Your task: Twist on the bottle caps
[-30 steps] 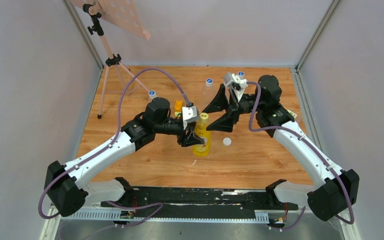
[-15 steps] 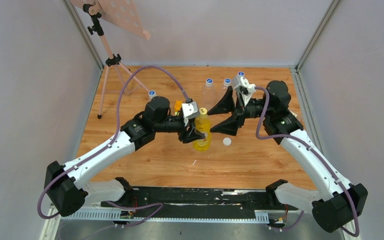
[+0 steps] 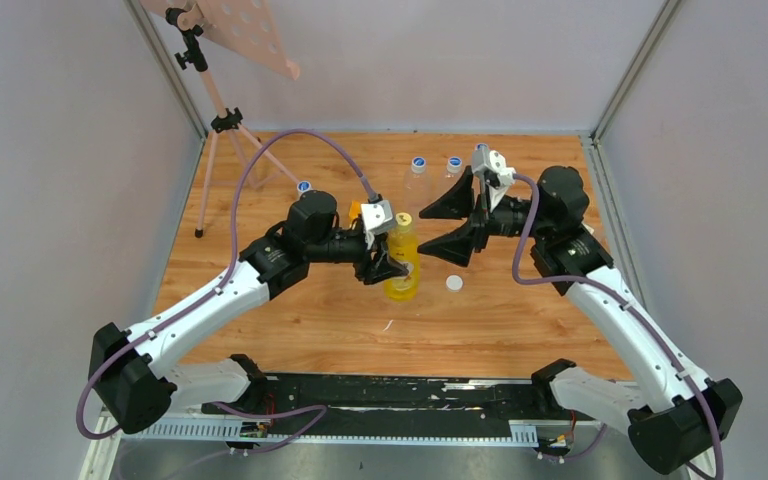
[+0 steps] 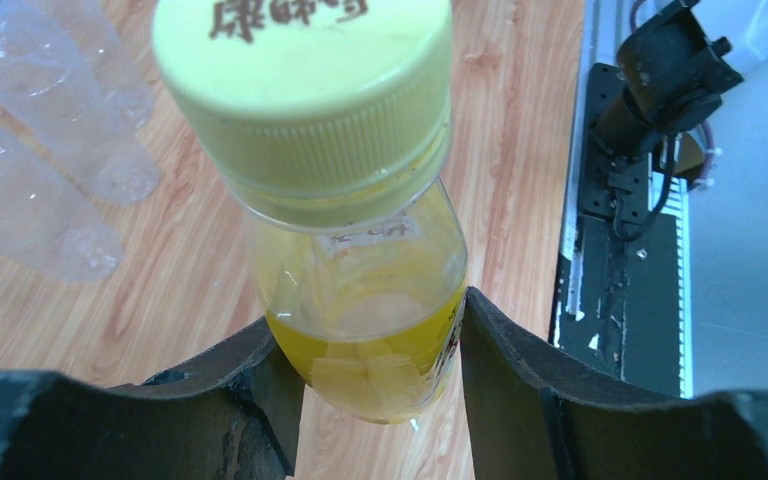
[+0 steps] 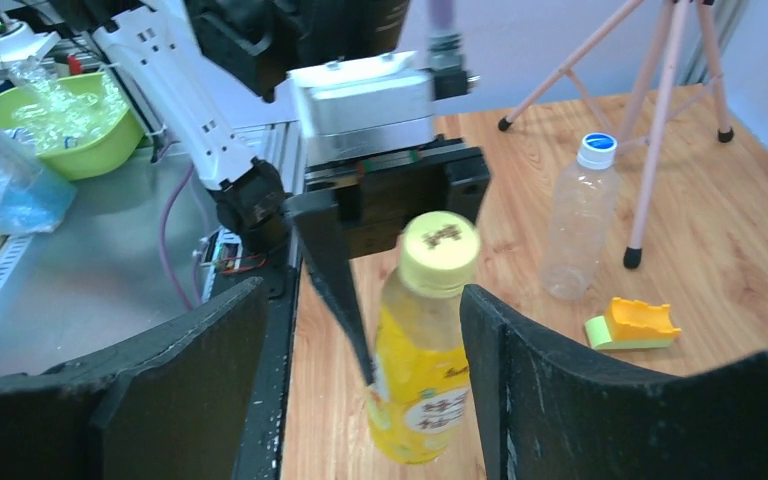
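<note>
Alignment was what this step asked of me. My right claw [image 3: 438,222] stood open, its two black fingers spread wide. It needed to come squarely around the ribbed pale-yellow plastic screw cap [image 5: 440,250] before closing, so that the twist would run true about the neck and not cross the thread. My left claw [image 4: 380,385] gripped the slim yellow plastic bottle [image 5: 415,395] by its body, upright on the wooden worktop [image 3: 520,320]. I judged that this hold had to be firm, or the bottle would spin with the cap.

The cap sat on the bottle's neck, but I could not tell how far it was threaded. From overhead it lay just left of my right claw's fingertips, near but apart. From the right wrist it showed between the two fingers, beyond their tips. A plain white round cap [image 3: 453,283] lay loose on the worktop, to the near right of the bottle.
</note>
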Robot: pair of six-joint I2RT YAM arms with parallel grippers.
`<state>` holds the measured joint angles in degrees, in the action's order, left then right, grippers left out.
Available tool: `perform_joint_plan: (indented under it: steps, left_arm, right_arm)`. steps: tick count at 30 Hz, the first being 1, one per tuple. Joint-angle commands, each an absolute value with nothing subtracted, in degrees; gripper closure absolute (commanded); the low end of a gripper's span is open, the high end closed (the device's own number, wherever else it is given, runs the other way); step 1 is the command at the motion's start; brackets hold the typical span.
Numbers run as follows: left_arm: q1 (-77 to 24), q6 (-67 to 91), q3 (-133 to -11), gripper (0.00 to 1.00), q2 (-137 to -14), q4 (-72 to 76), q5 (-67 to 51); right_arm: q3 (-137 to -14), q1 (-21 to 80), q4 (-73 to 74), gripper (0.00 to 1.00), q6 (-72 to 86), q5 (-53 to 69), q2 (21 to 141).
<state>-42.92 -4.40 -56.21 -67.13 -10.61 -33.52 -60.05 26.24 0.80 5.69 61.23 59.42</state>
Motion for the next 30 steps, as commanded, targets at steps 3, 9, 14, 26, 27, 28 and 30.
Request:
perform_joint_plan:
  steps: [3,9,14,26,27,28,30]
  left_arm:
    - [-42.87,-6.71,-58.74,1.0,-66.86,-9.79,-41.42]
    - [-42.8,-7.82,-59.49,1.0,-67.27,-10.9,-43.46]
    - [-42.8,-8.24,-60.31,1.0,-67.81,-11.39,-44.19]
    - [-42.8,-9.07,-61.66,1.0,-67.92,-13.11,-43.89]
    - [-42.8,-9.02,-61.84,1.0,-67.76,-13.36,-43.34]
    - [-42.8,-9.04,-61.95,1.0,-67.67,-13.54,-42.9]
    - [-42.87,-8.83,-62.27,1.0,-67.33,-14.11,-40.42]
  right_arm:
    - [-65.33,26.54,-5.17,0.31,5.68,60.97,64.85]
    - [-67.36,26.68,-8.5,0.36,9.04,66.05,68.36]
    - [-67.91,26.78,-9.59,0.39,10.64,68.78,70.05]
    - [-70.06,28.29,-7.47,0.7,11.39,70.36,73.33]
    - [-70.37,28.44,-6.59,0.76,11.1,70.13,73.52]
    - [-70.62,28.46,-5.53,0.8,10.79,69.62,73.64]
    - [-70.96,28.76,-3.16,0.85,9.93,67.6,73.5]
